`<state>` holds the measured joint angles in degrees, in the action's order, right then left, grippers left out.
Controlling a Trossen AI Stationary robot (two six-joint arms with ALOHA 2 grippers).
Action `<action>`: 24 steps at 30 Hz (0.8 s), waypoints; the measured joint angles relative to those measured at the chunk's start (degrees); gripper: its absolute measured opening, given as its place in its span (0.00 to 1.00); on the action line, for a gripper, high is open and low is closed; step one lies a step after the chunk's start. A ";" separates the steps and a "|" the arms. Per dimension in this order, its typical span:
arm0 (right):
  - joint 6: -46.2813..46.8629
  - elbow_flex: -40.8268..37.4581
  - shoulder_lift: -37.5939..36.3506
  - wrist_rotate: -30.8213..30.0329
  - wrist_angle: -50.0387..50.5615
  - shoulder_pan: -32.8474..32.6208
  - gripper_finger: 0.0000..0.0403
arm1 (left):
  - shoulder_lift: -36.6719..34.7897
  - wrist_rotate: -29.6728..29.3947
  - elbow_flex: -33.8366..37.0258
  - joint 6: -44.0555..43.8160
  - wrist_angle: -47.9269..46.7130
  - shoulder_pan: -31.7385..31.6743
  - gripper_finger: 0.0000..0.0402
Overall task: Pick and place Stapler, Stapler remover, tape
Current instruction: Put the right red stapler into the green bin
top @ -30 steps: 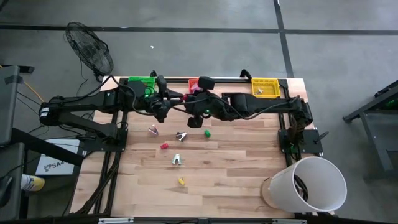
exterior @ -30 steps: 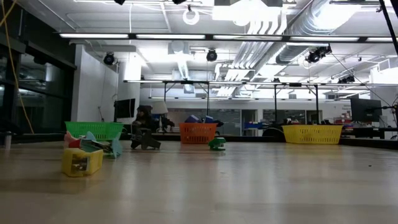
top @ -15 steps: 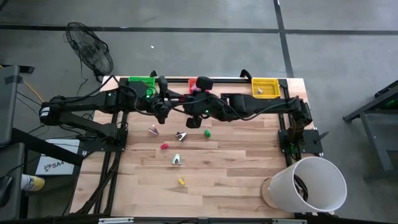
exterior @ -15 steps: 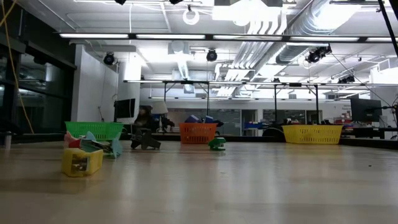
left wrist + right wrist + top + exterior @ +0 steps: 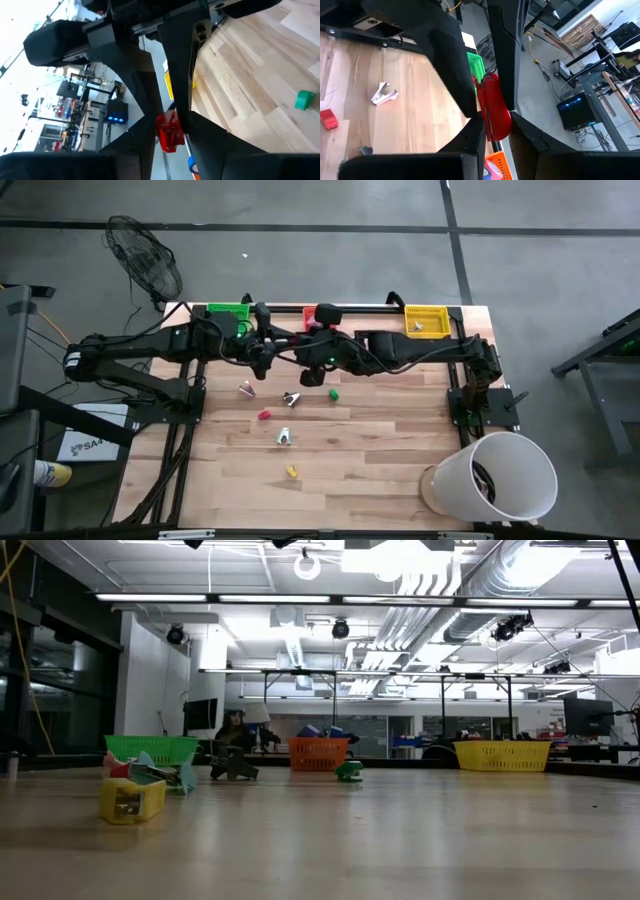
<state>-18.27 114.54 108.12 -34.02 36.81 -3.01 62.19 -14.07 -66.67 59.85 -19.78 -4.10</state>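
Observation:
A red stapler [image 5: 495, 102] hangs high over the table's far middle, between my two grippers, which meet tip to tip. My left gripper [image 5: 281, 346] reaches in from the table's left and is shut on it. My right gripper [image 5: 301, 346] reaches in from the right and is shut on it too. In the high view the arms hide the stapler. A grey stapler remover [image 5: 291, 398] lies on the wood nearer the front, also seen as the stapler remover [image 5: 384, 94] in the right wrist view. I cannot make out the tape. My left gripper pinches one end of the red stapler [image 5: 169, 135] between its two fingers, coming nearly level from the table's left. The stapler is lifted clear of the table. My right gripper pinches the stapler's other end [image 5: 498, 127] between its two fingers, slanting slightly down from the table's right. The stapler's body runs forward from these fingers toward the left gripper's fingers [image 5: 455, 75].
Green bin [image 5: 228, 312], orange bin [image 5: 309, 311] and yellow bin [image 5: 427, 320] line the far edge. Small blocks lie mid-table: green [image 5: 333, 393], red [image 5: 264, 415], yellow [image 5: 291, 471]. A white bucket [image 5: 500, 475] stands at the near right corner.

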 joint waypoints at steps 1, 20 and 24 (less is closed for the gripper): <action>0.01 0.00 0.00 0.04 0.09 0.00 0.14 | 0.00 -0.18 0.00 -0.26 -0.08 0.00 0.26; -0.21 0.00 0.00 -0.08 0.38 -0.02 0.15 | 0.00 -0.83 0.04 -2.35 -0.64 0.00 0.15; -0.18 0.00 0.00 -0.19 0.46 -0.02 0.19 | 0.00 -0.87 0.04 -2.23 -0.81 0.00 0.15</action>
<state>-18.44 114.54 108.12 -34.21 37.28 -3.03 62.19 -14.94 -66.63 57.62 -20.58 -4.10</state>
